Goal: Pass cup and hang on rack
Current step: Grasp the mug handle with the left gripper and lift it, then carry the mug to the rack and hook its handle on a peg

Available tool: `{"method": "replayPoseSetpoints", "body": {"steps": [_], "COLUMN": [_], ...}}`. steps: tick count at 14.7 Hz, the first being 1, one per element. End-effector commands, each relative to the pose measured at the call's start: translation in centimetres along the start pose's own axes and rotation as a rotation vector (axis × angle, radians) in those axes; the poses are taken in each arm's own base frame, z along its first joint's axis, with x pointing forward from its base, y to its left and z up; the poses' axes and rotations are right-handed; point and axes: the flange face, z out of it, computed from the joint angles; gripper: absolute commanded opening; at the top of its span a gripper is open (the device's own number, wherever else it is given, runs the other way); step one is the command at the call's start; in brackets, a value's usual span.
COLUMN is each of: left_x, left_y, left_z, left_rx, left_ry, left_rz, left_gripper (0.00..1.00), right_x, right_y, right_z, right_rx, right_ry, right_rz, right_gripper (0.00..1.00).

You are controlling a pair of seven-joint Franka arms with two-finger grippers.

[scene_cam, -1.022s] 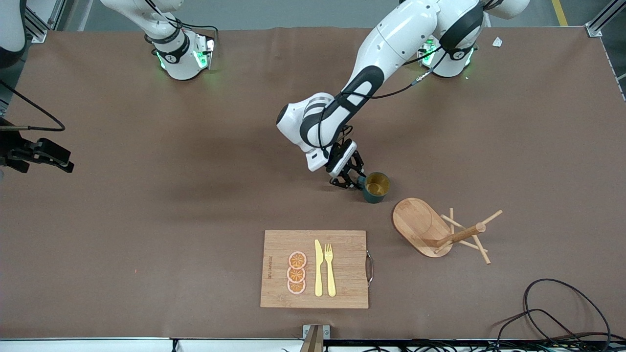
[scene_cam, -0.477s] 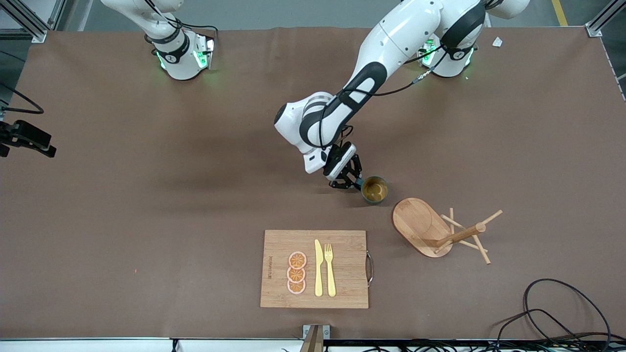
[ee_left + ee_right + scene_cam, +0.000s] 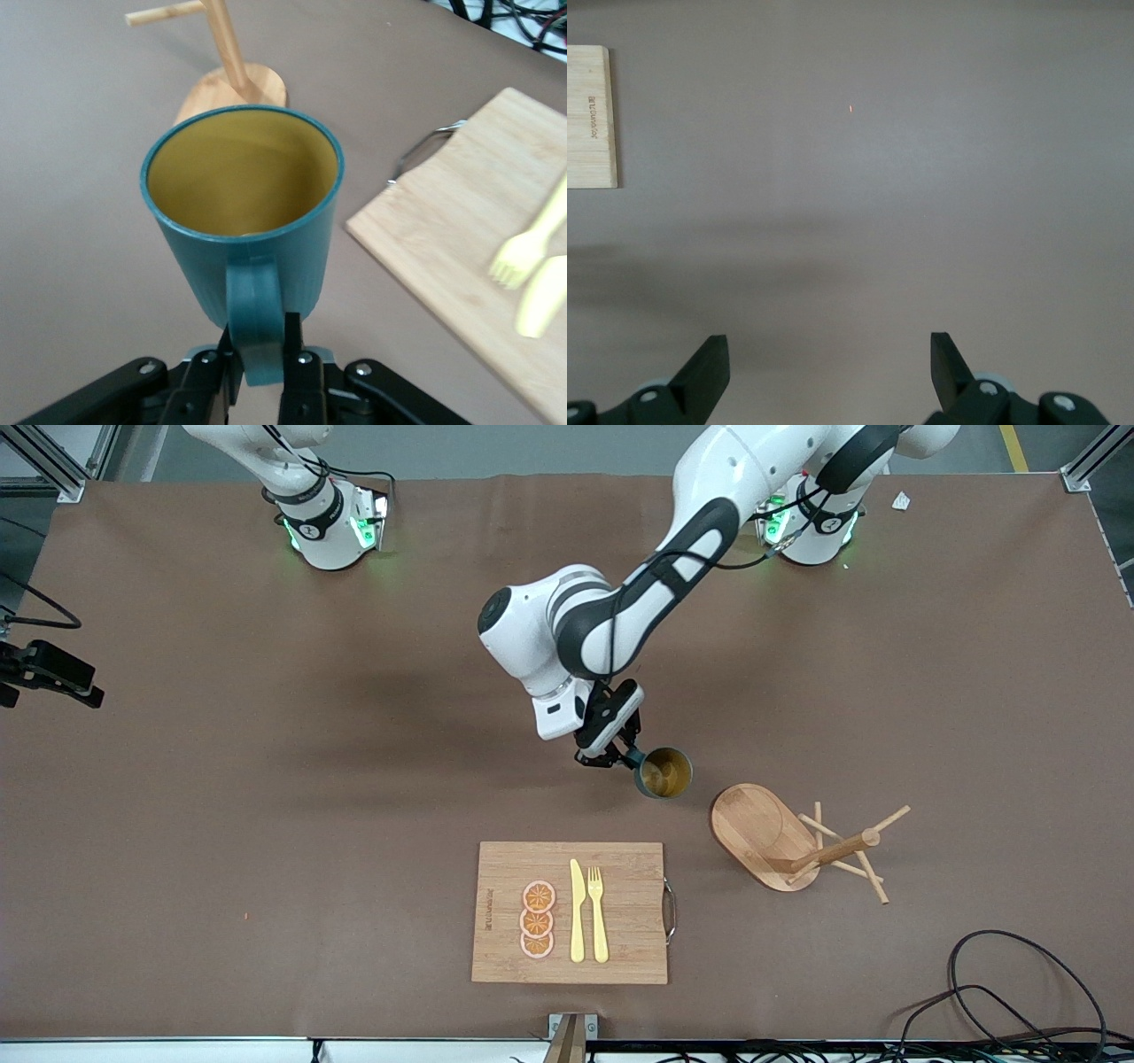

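The dark teal cup point(image 3: 664, 772) with a yellowish inside hangs upright over the table's middle, held by its handle in my left gripper point(image 3: 617, 756). In the left wrist view the fingers point(image 3: 292, 345) pinch the handle of the cup point(image 3: 244, 186). The wooden rack point(image 3: 772, 834) stands upright on its oval base, nearer to the front camera than the cup and toward the left arm's end; it also shows in the left wrist view point(image 3: 232, 84). My right gripper point(image 3: 828, 350) is open and empty, high over bare table at the right arm's end point(image 3: 53, 677).
A bamboo cutting board point(image 3: 620, 872) with orange slices point(image 3: 538, 919), a yellow knife point(image 3: 577, 912) and a fork point(image 3: 597, 912) lies near the front edge. Black cables point(image 3: 992, 992) lie at the front corner by the left arm's end.
My left gripper has risen with the cup, lifting it off the table and shifting it slightly toward the right arm's end. The right gripper moved toward the table's end, then stayed.
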Motion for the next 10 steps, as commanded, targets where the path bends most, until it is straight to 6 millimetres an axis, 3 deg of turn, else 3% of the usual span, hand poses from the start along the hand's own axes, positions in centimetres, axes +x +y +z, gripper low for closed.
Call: {"method": "replayPoseSetpoints", "body": {"steps": [1,6,10], "left_x": [6.0,13.2,20.5], "left_y": [-0.2,-0.7,-1.8], "left_z": [-4.2,-7.4,-7.6], "left_rx": [-0.083,-0.174,-0.244], "left_ry": [-0.173,-0.465,-0.745], "left_rz": [-0.058,-0.141,-0.202], "left_gripper": [0.03,0.03,0.01], "right_x": [-0.2,-0.1,0.0], "right_y": [-0.2,0.1,0.1], "right_z": [-0.7,-0.8,-0.9], "right_rx": [-0.006,0.001,0.002], "right_ry": [0.018,0.032,0.038], "right_rz": [-0.016,-0.007,-0.007], "right_gripper": [1.00,1.00,1.00]}}
